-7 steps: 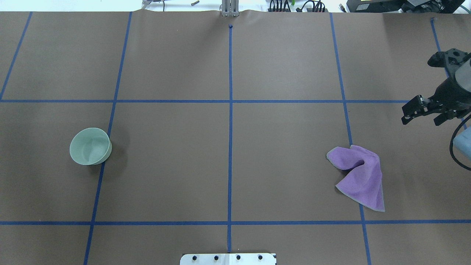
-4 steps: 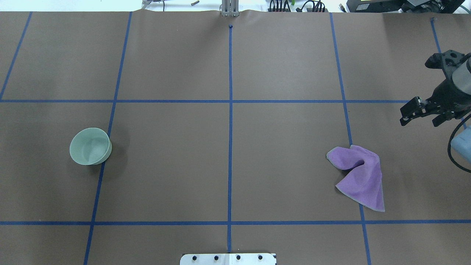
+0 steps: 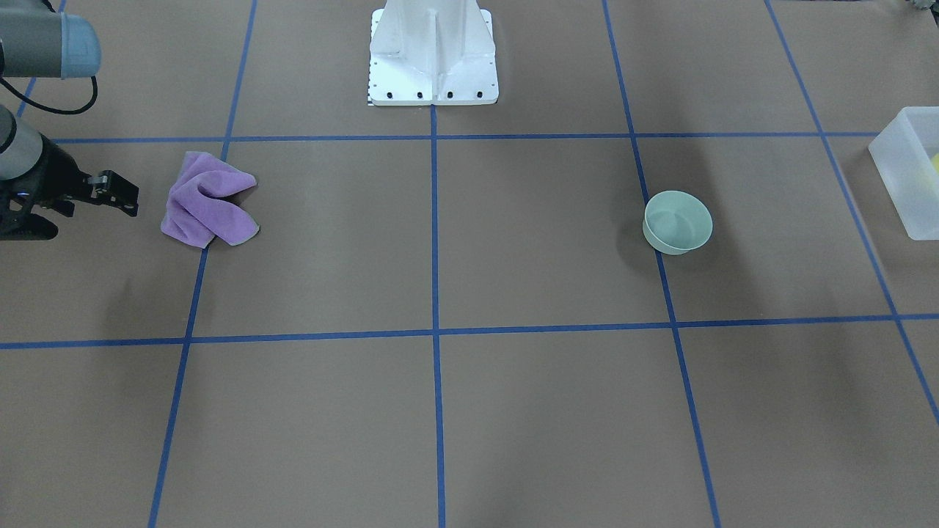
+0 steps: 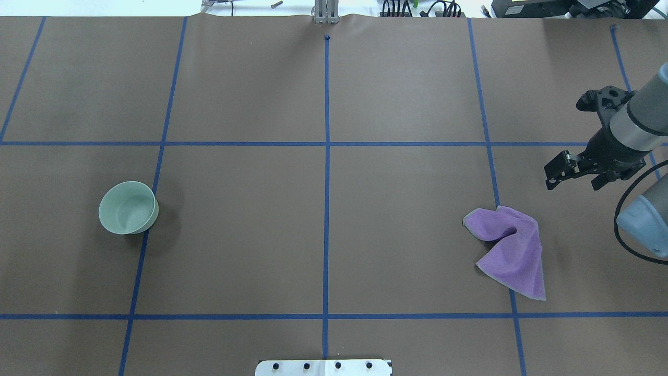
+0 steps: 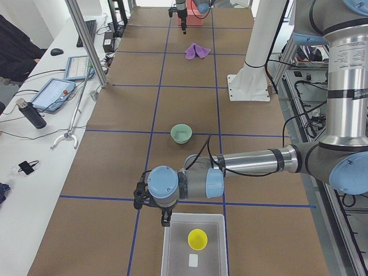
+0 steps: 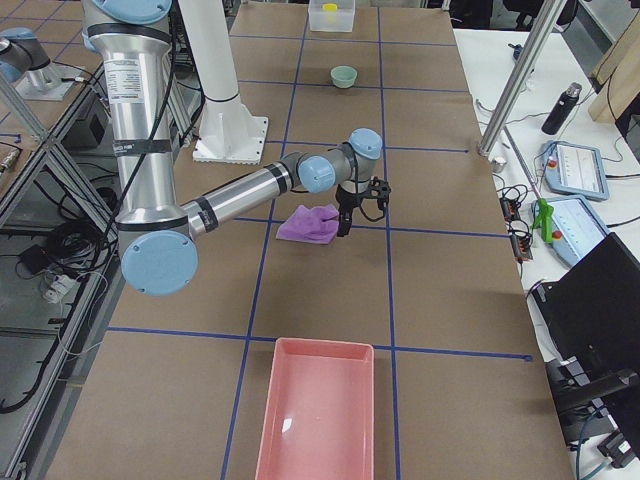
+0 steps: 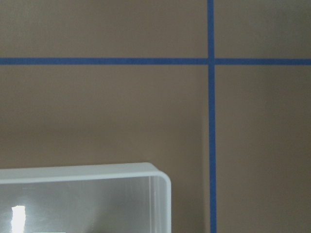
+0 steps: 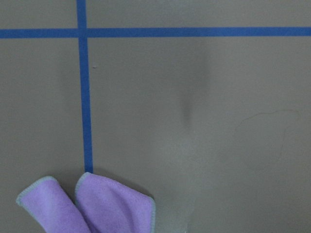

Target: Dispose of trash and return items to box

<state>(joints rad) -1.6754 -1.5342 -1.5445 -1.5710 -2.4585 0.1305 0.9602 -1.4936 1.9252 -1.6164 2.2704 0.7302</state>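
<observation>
The mint-green bowl (image 4: 128, 207) stands upright and empty on the left of the table, also seen from the front (image 3: 678, 222). The yellow cup (image 5: 198, 239) lies inside the frosted white box (image 5: 168, 253) at the table's left end. My left gripper (image 5: 165, 217) hangs over the box's near corner; I cannot tell whether it is open or shut. The box corner (image 7: 121, 171) shows in the left wrist view. My right gripper (image 4: 574, 175) is open and empty, raised just beyond and to the right of the purple cloth (image 4: 509, 250).
The purple cloth (image 8: 97, 208) lies crumpled at the bottom of the right wrist view. A pink tray (image 6: 315, 410) sits at the table's right end. The white robot base (image 3: 433, 55) stands at the middle of the robot's edge. Blue tape lines grid the brown table.
My right arm has moved left and a little nearer, closer to the purple cloth. The bowl and cloth have not moved.
</observation>
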